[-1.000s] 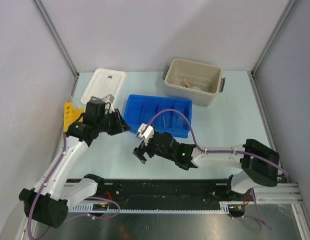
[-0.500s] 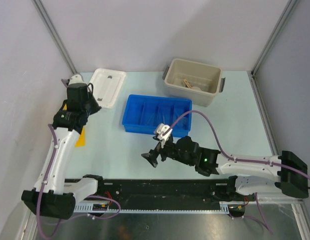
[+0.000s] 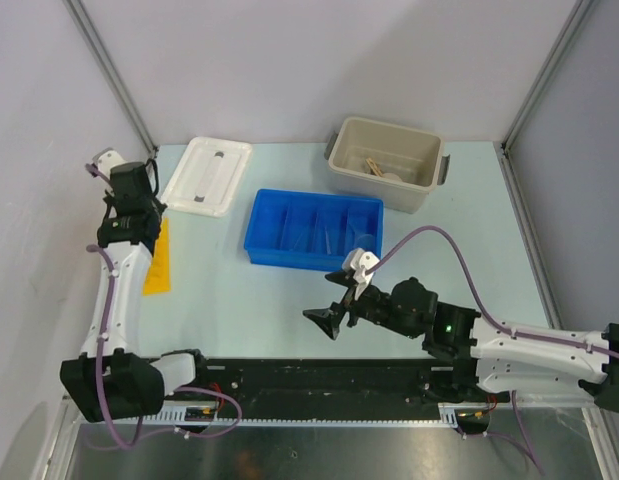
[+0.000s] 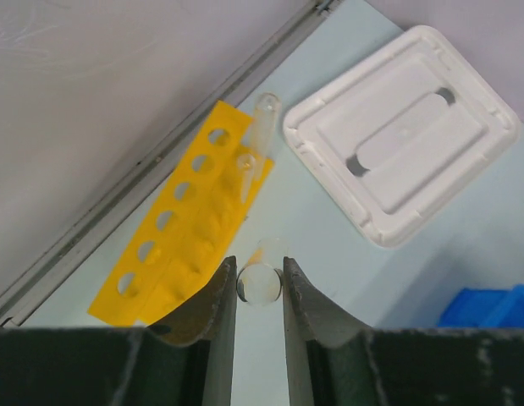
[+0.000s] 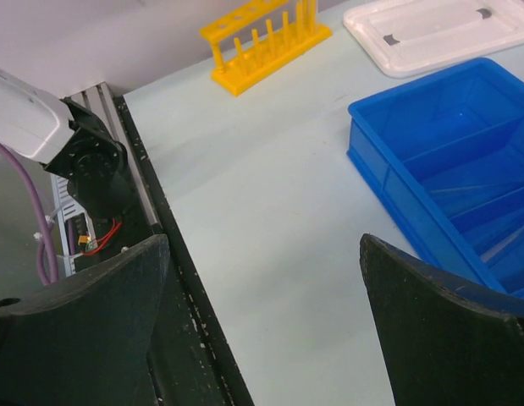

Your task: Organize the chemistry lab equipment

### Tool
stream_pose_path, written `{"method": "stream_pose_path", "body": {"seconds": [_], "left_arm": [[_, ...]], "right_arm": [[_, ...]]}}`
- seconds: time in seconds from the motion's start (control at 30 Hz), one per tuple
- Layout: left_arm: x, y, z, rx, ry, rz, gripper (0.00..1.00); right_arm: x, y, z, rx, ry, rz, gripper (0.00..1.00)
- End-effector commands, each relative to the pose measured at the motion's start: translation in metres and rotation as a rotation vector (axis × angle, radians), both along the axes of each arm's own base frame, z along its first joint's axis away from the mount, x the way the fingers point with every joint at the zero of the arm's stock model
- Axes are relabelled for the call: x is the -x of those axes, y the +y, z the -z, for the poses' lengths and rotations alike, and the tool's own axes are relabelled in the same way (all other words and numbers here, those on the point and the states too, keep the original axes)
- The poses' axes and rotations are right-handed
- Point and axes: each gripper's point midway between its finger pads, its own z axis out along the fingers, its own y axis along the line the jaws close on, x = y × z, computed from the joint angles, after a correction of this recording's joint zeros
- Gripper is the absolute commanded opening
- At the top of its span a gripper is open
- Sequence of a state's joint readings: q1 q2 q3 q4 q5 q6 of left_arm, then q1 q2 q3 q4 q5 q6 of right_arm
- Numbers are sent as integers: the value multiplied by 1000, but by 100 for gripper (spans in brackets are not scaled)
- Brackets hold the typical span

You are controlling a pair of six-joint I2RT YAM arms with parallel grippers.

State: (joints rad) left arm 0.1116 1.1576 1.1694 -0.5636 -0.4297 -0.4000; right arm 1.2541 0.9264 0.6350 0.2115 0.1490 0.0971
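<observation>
Holding a clear glass tube (image 4: 258, 285), left gripper (image 4: 258, 271) hovers near yellow rack (image 4: 181, 245).

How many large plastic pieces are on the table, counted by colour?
Yellow plastic test-tube rack: 1
White flat plastic lid: 1
Blue divided plastic tray: 1
Beige rectangular plastic tub: 1
Total: 4
</observation>
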Motion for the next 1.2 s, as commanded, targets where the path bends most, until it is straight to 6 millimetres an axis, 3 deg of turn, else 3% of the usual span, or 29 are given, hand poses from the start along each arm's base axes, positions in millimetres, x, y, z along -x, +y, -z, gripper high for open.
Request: {"method": "stream_pose_path", "body": {"seconds": [0.0,0.27,0.5,1.17], "left_arm": [[-5,28,2,-41,-33,-94,15],[-5,45,30,-41,24,-138,15],[-2,55,38,-73,56,-167,14],[-22,57,71,-50,106,-125,15]], "right_arm": [[5,-10,-10,-23,-17,-11,99],[3,-19,-17,-31,-44,4,99],[1,-23,-17,-29,-48,14,99],[-3,-30,-17,-37,-56,42,99]]}}
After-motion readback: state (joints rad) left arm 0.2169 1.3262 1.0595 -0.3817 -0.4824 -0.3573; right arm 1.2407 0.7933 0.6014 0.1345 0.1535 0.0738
